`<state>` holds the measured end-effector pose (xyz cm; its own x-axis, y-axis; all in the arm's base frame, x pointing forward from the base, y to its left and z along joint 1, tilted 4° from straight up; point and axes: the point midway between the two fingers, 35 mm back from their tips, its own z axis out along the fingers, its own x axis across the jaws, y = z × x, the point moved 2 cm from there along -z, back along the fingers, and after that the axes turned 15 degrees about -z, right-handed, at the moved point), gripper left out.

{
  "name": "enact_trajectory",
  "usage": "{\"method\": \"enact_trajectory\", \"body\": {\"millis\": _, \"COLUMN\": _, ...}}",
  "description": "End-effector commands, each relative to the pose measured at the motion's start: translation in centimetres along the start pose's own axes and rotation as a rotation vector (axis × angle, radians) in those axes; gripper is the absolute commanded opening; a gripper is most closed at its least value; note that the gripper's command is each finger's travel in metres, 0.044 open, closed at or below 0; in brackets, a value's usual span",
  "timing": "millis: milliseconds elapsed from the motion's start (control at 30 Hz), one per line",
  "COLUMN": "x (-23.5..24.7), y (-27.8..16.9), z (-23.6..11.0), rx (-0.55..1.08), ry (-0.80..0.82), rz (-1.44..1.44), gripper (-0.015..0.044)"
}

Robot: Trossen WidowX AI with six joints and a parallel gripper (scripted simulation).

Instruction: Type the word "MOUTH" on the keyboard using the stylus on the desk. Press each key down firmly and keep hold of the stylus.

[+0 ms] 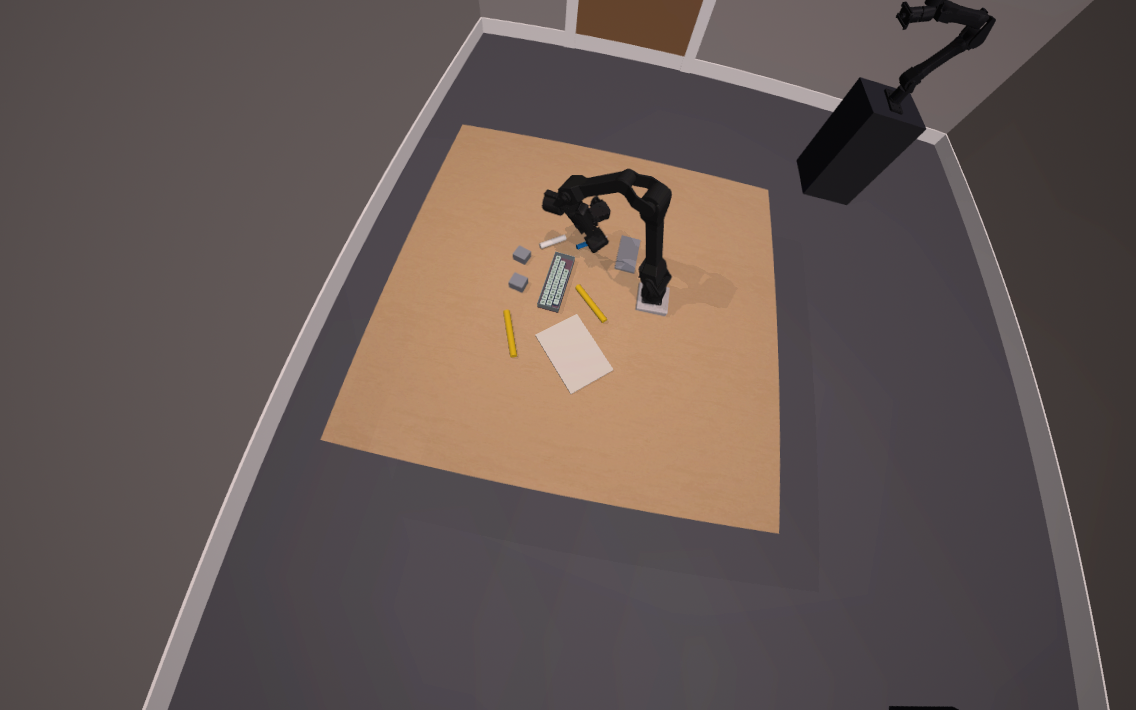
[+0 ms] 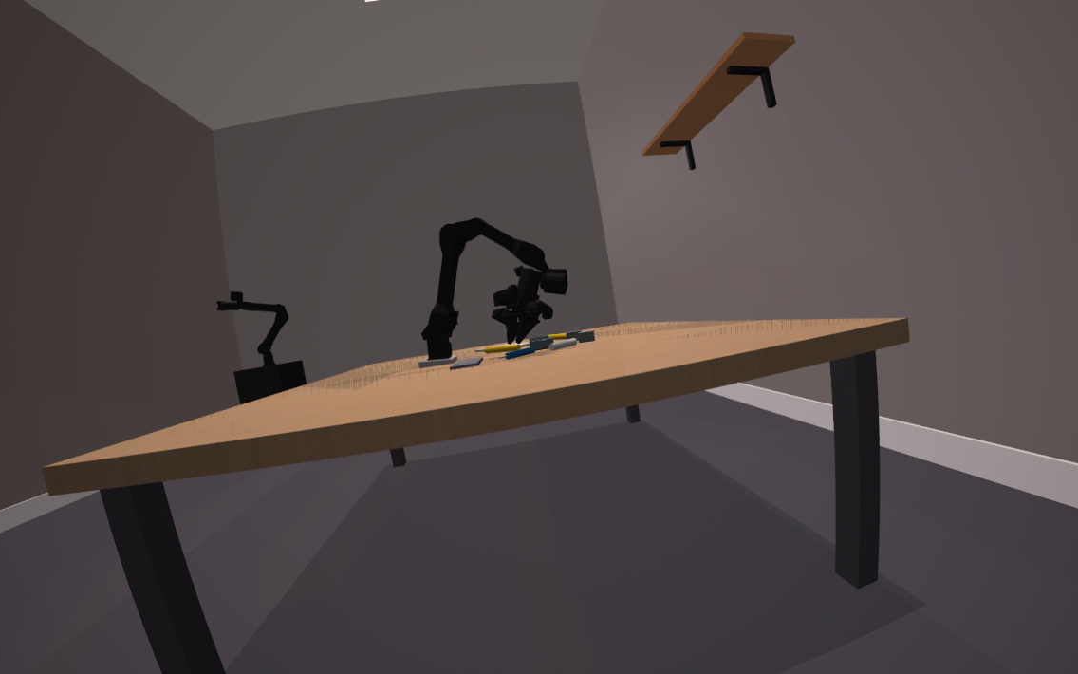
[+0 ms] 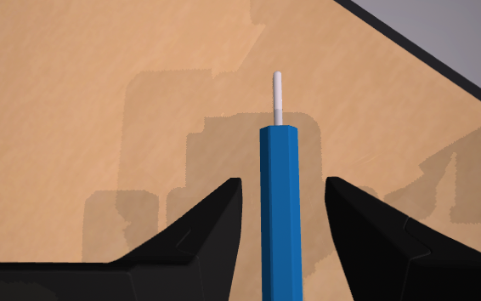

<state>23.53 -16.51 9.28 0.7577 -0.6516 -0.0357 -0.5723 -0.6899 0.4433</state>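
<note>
No legible text anywhere; key legends on the keyboard (image 1: 556, 282) too small to read.

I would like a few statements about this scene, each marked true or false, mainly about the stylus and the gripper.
1. The blue stylus lies between the fingers of the gripper, with a gap on each side. True.
2. The stylus tip is yellow. False: it is white.
3. The gripper hangs over the keyboard. False: it is over the stylus, past one end of the keyboard.
4. Two yellow pencils lie on the desk. True.
</note>
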Motion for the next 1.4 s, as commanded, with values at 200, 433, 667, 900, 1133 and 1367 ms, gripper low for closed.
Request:
{"method": "enact_trajectory", "body": {"millis": 200, "x": 0.1, "y": -0.4, "z": 0.8, "rx": -0.004, "ry": -0.003, "rz": 0.002, "gripper": 0.0150}}
{"method": "enact_trajectory", "body": {"millis": 433, "x": 0.2, "y": -0.6, "z": 1.3, "rx": -0.004, "ry": -0.003, "rz": 0.002, "gripper": 0.0150}}
{"method": "enact_trajectory", "body": {"millis": 667, "x": 0.2, "y": -0.9, "z": 1.7, "rx": -0.004, "ry": -0.003, "rz": 0.002, "gripper": 0.0150}}
{"method": "enact_trajectory", "body": {"millis": 900, "x": 0.3, "y": -1.1, "z": 2.2, "rx": -0.004, "ry": -0.003, "rz": 0.002, "gripper": 0.0150}}
{"method": "enact_trajectory", "body": {"millis": 1133, "x": 0.4, "y": -1.4, "z": 2.6, "rx": -0.004, "ry": -0.003, "rz": 0.002, "gripper": 0.0150}}
{"method": "enact_trajectory", "body": {"millis": 1367, "x": 0.3, "y": -1.3, "z": 2.4, "rx": -0.001, "ry": -0.001, "rz": -0.001, "gripper": 0.0045}}
